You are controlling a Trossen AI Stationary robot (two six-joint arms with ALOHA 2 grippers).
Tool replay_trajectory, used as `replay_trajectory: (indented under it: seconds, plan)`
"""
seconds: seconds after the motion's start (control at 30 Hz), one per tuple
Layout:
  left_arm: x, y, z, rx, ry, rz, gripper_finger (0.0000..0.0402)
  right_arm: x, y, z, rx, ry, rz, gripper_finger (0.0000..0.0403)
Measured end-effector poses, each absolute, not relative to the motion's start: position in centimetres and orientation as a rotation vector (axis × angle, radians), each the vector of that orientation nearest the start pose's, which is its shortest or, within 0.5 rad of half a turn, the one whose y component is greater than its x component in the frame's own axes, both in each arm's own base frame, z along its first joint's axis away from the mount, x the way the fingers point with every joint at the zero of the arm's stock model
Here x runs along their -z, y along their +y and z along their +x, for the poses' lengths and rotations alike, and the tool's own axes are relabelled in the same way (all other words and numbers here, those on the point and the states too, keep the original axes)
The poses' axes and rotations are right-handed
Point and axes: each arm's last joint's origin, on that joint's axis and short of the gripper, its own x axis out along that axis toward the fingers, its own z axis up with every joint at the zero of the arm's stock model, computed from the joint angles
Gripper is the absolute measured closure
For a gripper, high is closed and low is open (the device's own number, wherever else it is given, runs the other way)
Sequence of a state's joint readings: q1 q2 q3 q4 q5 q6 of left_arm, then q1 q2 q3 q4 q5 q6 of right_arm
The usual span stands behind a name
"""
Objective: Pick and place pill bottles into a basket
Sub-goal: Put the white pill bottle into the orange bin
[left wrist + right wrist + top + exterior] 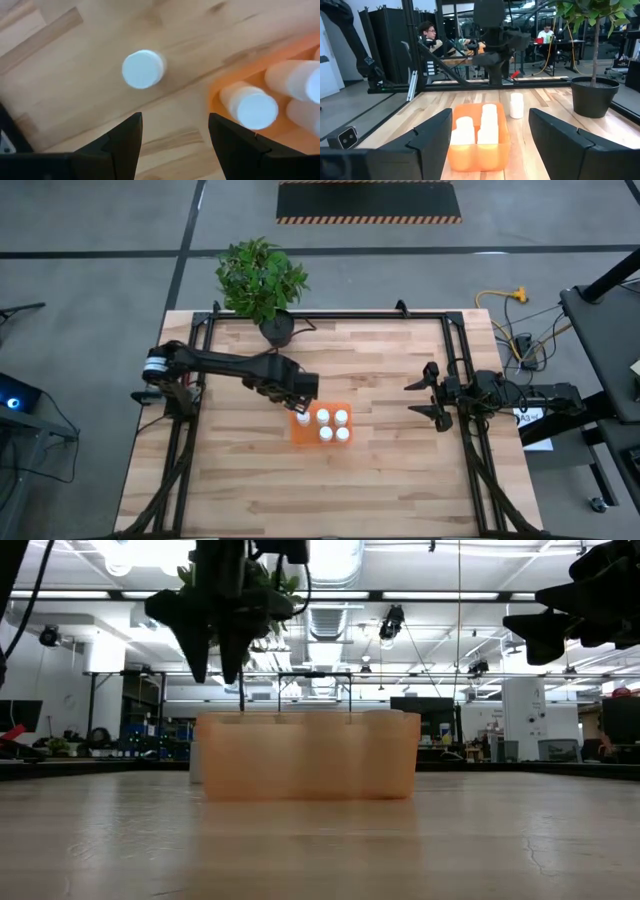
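One pill bottle [303,419] stands on the table [400,480] just outside the orange basket [298,436] (the other bottles [333,426] stand inside it). Above it hangs the left gripper [303,398], fingers spread and empty. The right gripper [420,397] waits well apart, open too.

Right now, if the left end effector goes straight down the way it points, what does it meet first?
Probably the bare wooden table, between the lone small white pill bottle and the shallow orange basket. The open left end effector straddles neither, though depth is unclear.
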State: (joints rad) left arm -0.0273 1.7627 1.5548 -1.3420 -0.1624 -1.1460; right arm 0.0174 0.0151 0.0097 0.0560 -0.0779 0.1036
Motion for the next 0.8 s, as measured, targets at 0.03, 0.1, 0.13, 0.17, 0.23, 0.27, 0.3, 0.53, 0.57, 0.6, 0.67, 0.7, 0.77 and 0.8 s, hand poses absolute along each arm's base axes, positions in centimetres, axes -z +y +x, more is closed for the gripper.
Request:
replay_trajectory:
  seconds: [0.03,0.1,0.13,0.17,0.23,0.27,0.3,0.53,0.57,0.6,0.67,0.7,0.77,0.8]
  plan:
    - [-27.3,-0.4,32.1,-0.959,1.270,-0.765,0.0192,-17.1,0.4,9.8,-0.097,-0.047,0.102,0.0149]
    - [-27.3,-0.2,31.4,-0.966,1.242,-0.793,0.0192,-17.1,0.4,9.8,-0.098,-0.046,0.102,0.0147]
    - [-27.2,-0.1,31.2,-0.964,1.232,-0.800,0.0192,-17.1,0.4,9.8,-0.098,-0.045,0.102,0.0147]
    - [-27.0,-0.1,31.0,-0.959,1.221,-0.808,0.0192,-17.1,0.4,9.8,-0.097,-0.046,0.102,0.0147]
    - [-26.6,0.1,30.8,-0.963,1.214,-0.820,0.0192,-17.1,0.4,9.8,-0.099,-0.045,0.102,0.0148]
    - [-26.4,0.1,30.6,-0.968,1.212,-0.832,0.0192,-17.1,0.4,9.8,-0.097,-0.046,0.102,0.0149]
    - [-26.2,0.2,30.4,-0.971,1.215,-0.839,0.0192,-17.1,0.4,9.8,-0.098,-0.046,0.102,0.0150]
    - [-24.8,1.0,29.5,-0.977,1.212,-0.882,0.0192,-17.1,0.4,9.8,-0.098,-0.046,0.102,0.0154]
    - [-24.8,1.1,29.6,-0.976,1.204,-0.888,0.0192,-17.1,0.4,9.8,-0.098,-0.046,0.102,0.0153]
    - [-24.7,1.3,29.6,-0.974,1.200,-0.889,0.0192,-17.1,0.4,9.8,-0.098,-0.046,0.102,0.0152]
    - [-24.5,1.6,29.7,-0.966,1.192,-0.888,0.0192,-17.1,0.4,9.8,-0.098,-0.046,0.102,0.0150]
    - [-24.4,1.8,29.8,-0.958,1.175,-0.895,0.0192,-17.1,0.4,9.8,-0.097,-0.046,0.102,0.0149]
    - [-24.2,2.1,30.0,-0.951,1.151,-0.907,0.0192,-17.1,0.4,9.8,-0.098,-0.046,0.102,0.0147]
    - [-24.0,2.2,30.0,-0.956,1.152,-0.909,0.0192,-17.1,0.4,9.8,-0.098,-0.046,0.102,0.0147]
